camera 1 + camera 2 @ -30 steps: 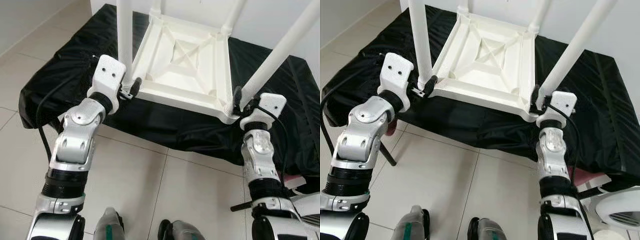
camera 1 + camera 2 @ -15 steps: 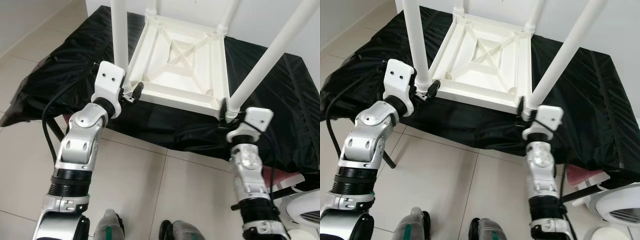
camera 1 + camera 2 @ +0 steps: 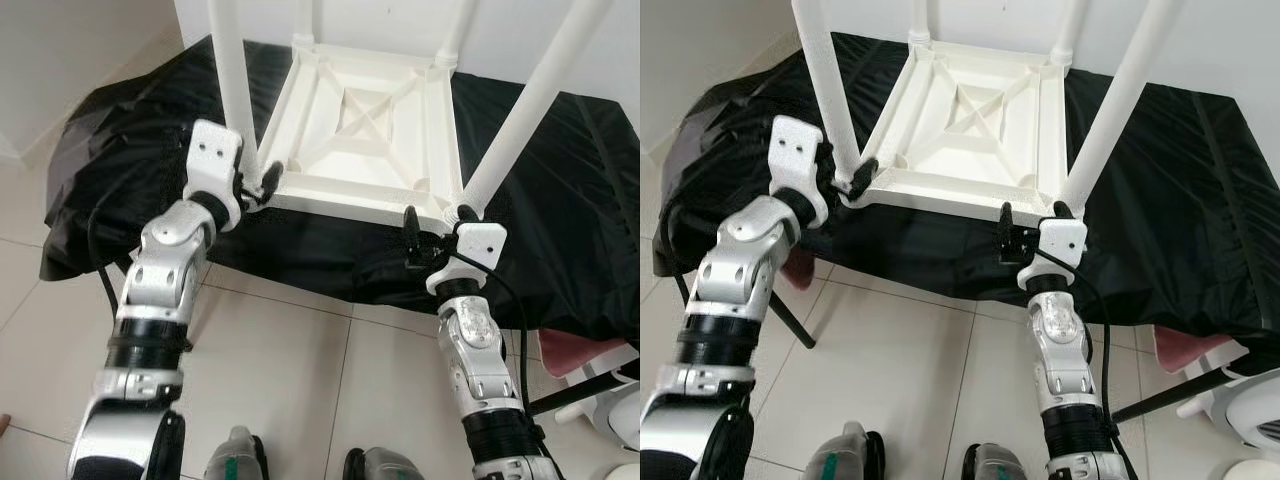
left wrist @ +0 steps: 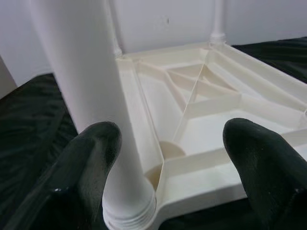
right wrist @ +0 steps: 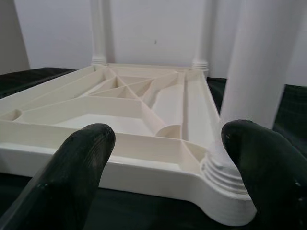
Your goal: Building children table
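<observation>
A white plastic children's table [image 3: 365, 130] lies upside down on a black cloth [image 3: 130, 160], its legs pointing up. My left gripper [image 3: 258, 185] is at the near-left corner, open. The near-left leg [image 4: 81, 72] rises just beside one of its fingers [image 4: 91, 163]. My right gripper [image 3: 425, 225] is at the front edge by the near-right corner, also open. In the right wrist view the near-right leg [image 5: 259, 62] stands close to one finger [image 5: 259, 158], and the table's rim [image 5: 144, 170] spans the gap between the fingers.
The cloth-covered surface drops to a tiled floor [image 3: 290, 370] in front of me, where my feet [image 3: 235, 460] stand. A pink item [image 3: 570, 350] and a white round appliance [image 3: 1250, 425] sit low on the right. A white wall stands behind the table.
The camera has shifted. My right gripper has moved left, from the near-right leg's base to the front edge beside it. The left gripper stays at the near-left corner.
</observation>
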Robot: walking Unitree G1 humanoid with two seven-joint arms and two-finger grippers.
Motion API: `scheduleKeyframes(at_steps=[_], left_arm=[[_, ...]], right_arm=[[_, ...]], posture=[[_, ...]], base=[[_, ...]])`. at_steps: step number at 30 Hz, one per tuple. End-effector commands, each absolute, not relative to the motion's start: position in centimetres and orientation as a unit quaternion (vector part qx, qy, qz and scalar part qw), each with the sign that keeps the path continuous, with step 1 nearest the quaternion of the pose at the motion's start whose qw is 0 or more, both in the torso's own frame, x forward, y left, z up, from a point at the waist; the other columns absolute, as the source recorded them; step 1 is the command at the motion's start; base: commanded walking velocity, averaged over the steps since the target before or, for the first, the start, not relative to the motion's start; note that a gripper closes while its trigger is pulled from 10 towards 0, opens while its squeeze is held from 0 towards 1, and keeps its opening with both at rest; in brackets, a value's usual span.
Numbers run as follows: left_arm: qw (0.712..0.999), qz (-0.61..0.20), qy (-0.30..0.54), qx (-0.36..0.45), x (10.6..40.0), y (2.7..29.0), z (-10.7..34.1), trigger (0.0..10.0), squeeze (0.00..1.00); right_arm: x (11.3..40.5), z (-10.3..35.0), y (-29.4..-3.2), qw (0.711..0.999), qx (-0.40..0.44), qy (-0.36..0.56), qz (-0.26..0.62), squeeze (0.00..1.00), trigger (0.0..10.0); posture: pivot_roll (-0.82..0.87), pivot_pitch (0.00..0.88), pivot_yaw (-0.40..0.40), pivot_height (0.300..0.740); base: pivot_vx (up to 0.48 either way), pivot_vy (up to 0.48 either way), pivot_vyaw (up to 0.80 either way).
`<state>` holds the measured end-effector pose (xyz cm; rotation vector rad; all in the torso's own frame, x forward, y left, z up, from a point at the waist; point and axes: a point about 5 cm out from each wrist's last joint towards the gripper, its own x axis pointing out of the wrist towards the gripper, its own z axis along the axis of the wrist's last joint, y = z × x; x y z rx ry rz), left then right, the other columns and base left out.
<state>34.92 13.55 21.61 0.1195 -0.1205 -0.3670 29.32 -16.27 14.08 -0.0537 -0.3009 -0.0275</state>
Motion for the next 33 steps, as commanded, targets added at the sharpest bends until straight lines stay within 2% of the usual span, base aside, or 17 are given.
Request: scheduleKeyframes(at_steps=[1,6,13,17,22,28,33], left_arm=[[0.988,-0.139,-0.054,0.046,35.2,14.0,21.2,10.0,0.0],[0.99,-0.128,-0.041,0.047,35.6,13.6,20.4,10.0,0.0],[0.987,-0.138,-0.059,0.056,36.1,12.8,20.8,10.0,0.0],[0.989,-0.128,-0.061,0.04,36.1,12.9,20.4,10.0,0.0],[0.989,-0.133,-0.058,0.033,35.9,12.8,20.0,10.0,0.0],[0.98,-0.185,-0.055,0.049,34.4,11.9,18.6,10.0,0.0],[0.982,-0.174,-0.053,0.054,33.9,12.3,18.0,10.0,0.0]], right_arm=[[29.5,14.4,-16.3,0.988,-0.03,-0.15,-0.02,0.0,10.0],[30.2,15.2,-16.0,0.986,-0.025,-0.165,-0.027,0.0,10.0],[30.3,15.2,-15.7,0.986,-0.033,-0.165,-0.014,0.0,10.0],[30.3,14.5,-15.5,0.988,-0.026,-0.15,0.012,0.0,10.0],[30.4,14.5,-15.4,0.988,-0.021,-0.15,0.017,0.0,10.0],[30.6,14.7,-16.1,0.988,-0.019,-0.15,0.019,0.0,10.0],[30.4,14.4,-16.6,0.989,-0.021,-0.145,0.021,0.0,10.0]], posture=[[-0.07,0.0,0.076,0.74],[-0.11,0.0,0.114,0.74],[-0.11,0.0,0.107,0.74],[-0.07,0.002,0.053,0.74],[-0.06,0.001,0.046,0.74],[-0.01,0.006,0.0,0.74],[0.0,0.01,-0.016,0.74]], base=[[0.0,0.0,0.0],[0.0,0.0,0.0],[0.0,0.0,0.0],[0.0,0.0,0.0],[0.0,0.0,0.0],[0.0,0.0,0.0],[0.0,0.0,0.0]])
